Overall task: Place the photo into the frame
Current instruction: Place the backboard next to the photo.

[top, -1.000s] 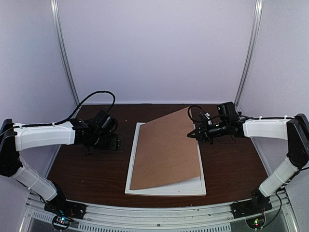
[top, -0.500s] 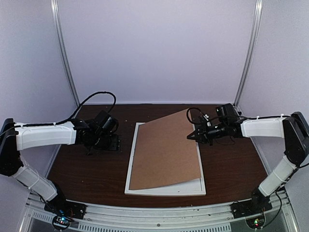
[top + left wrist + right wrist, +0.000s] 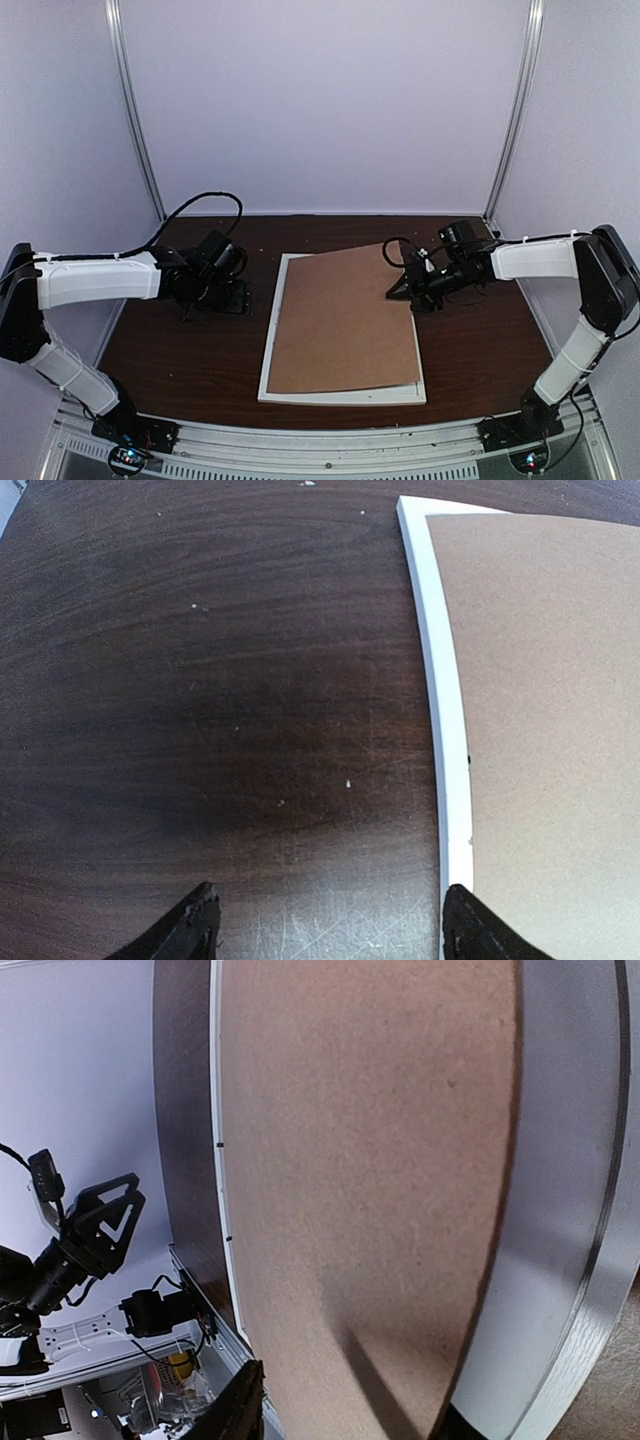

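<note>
The right gripper (image 3: 404, 289), fingers opening on the brown backing board (image 3: 340, 310), releases it onto the white frame (image 3: 272, 330), seating likely next; left gripper (image 3: 330, 920) hovers open, empty.

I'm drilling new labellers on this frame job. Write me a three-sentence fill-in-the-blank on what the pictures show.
1. The brown backing board is being released at its far right edge by the ____ gripper.
2. The white frame lies under the ____.
3. The left gripper hovers over the bare dark table with its jaws ____.

Missing words: right; board; open
</note>
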Controlling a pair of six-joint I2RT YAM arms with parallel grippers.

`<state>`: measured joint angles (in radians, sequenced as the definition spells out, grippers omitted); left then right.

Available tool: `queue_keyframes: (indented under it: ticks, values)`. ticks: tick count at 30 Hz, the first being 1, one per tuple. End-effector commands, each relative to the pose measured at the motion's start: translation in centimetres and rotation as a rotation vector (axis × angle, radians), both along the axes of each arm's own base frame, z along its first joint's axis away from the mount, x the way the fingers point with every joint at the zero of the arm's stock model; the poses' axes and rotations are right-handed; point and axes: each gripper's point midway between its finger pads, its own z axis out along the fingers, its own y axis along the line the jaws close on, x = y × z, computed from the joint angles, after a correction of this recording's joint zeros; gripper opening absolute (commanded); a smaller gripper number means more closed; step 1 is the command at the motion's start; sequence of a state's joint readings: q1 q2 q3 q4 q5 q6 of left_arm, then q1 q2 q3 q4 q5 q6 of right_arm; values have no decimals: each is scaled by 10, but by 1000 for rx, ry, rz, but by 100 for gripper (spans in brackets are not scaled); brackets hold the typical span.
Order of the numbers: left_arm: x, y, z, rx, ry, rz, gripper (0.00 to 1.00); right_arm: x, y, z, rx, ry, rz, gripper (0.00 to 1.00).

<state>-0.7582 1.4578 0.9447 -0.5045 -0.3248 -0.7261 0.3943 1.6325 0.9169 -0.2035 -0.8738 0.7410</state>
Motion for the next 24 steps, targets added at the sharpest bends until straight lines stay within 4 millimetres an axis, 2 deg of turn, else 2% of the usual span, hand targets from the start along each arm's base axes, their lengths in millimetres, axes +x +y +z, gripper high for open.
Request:
queue_keyframes:
  ticks: [1,9,24]
  values:
    - [6,-6,5,-12,-3,-13,77,5,0,-2,-42,-31,26,48]
    - [5,-8,1,-10,9,-19,77,7,-4,-16,-96,-24,38,61]
    - [6,-10,-8,9,28,-37,77,11,-14,-44,-212,-10,47,65]
